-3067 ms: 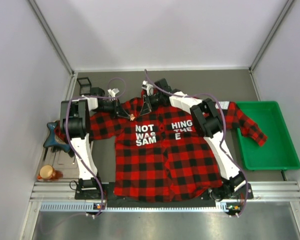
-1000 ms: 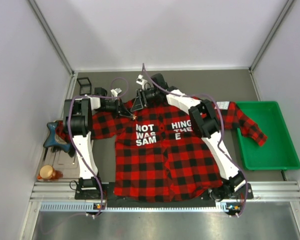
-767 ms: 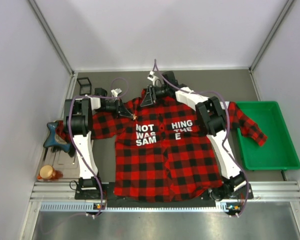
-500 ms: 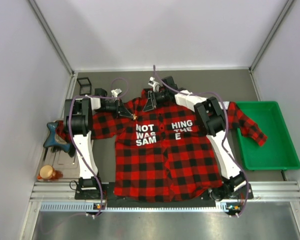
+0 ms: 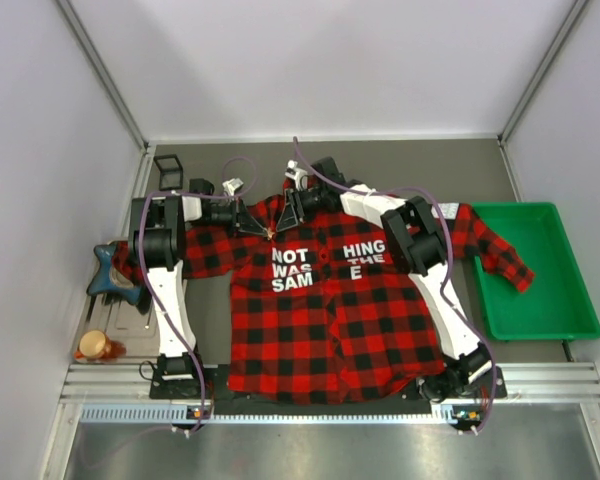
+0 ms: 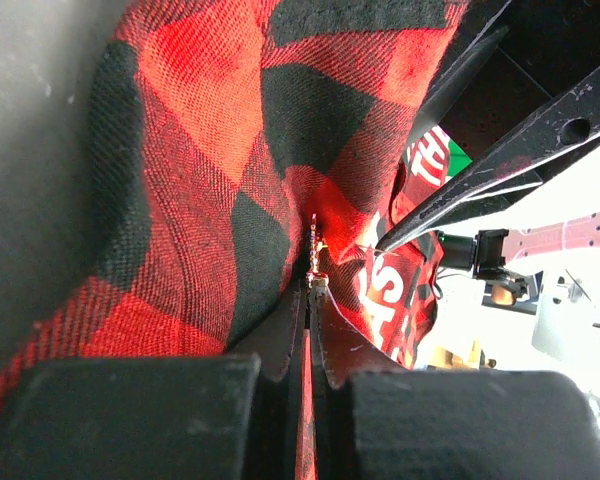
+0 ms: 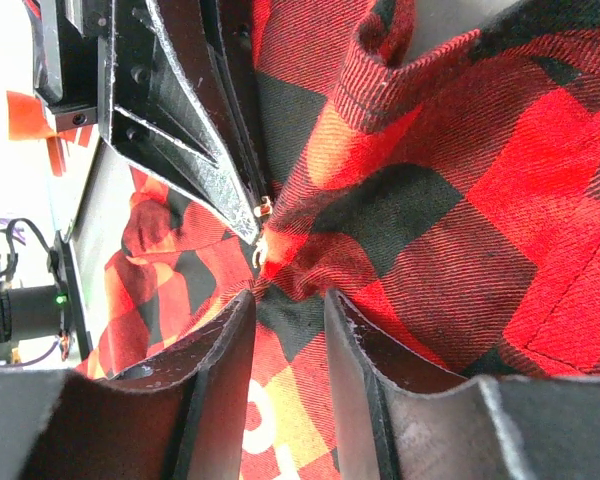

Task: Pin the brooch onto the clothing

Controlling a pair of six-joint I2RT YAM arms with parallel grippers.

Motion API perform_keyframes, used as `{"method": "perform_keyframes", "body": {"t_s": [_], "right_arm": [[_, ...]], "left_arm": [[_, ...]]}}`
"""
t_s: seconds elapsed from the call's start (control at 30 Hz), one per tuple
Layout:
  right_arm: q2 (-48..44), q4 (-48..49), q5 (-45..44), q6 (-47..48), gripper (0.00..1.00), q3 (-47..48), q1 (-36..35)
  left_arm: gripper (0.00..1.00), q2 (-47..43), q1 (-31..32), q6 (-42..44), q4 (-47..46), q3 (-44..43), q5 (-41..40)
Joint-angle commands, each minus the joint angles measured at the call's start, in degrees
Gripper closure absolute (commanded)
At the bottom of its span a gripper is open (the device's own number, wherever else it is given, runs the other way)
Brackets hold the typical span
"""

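Pinching the brooch [image 6: 313, 238] with left gripper [image 6: 311, 285], fingers pressed nearly together, tips against the shirt [image 5: 320, 320] near the collar (11 o'clock of the white lettering [image 5: 291, 269]). Closing in from 1 o'clock with right gripper [image 7: 288, 300], fingers spread, straddling a fabric fold.

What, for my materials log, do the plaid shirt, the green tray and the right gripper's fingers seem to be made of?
Shirt: woven cloth, likely cotton flannel, matte; diagonal weave ridges and soft folds show. Green tray: probably moulded plastic; even colour, smooth, raised rim. Right gripper fingers: perhaps hard black plastic; matte, edges scuffed pale.
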State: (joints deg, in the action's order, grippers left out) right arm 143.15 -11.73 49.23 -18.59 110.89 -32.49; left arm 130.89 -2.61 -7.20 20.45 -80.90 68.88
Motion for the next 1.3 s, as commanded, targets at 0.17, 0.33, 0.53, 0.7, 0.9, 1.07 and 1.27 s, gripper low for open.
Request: {"method": "perform_keyframes", "body": {"t_s": [0.17, 0.33, 0.53, 0.7, 0.9, 1.07, 1.27], "right_arm": [[2.8, 0.6, 1.4, -0.6, 0.65, 2.7, -0.4], [3.4, 0.6, 2.6, -0.8, 0.65, 3.2, -0.9], [3.2, 1.3, 4.2, -1.5, 0.65, 2.8, -0.8], [2.6, 6.3, 7.5, -4.3, 0.66, 1.9, -0.9], [1.3, 11.3, 10.9, -8.2, 0.76, 0.1, -0.9], [-0.3, 16.3, 12.9, -10.2, 0.78, -1.4, -0.9], [-0.9, 17.3, 15.4, -10.3, 0.77, -1.9, -0.8]], "left_arm": [[1.0, 1.6, 0.3, -1.3, -5.9, 1.5, 3.1], [1.0, 1.7, 0.3, -1.8, -7.0, 1.8, 6.1], [1.0, 0.6, 0.4, -1.9, -8.7, 2.5, 9.1], [1.0, -0.1, 0.4, -1.9, -8.6, 2.2, 10.3], [1.0, -1.4, 0.4, -1.4, -8.0, 2.0, 11.7], [1.0, -2.1, 0.5, 1.7, -3.6, 0.8, 12.2], [1.0, -1.7, 0.5, 6.8, 3.4, -2.3, 12.2]]}}
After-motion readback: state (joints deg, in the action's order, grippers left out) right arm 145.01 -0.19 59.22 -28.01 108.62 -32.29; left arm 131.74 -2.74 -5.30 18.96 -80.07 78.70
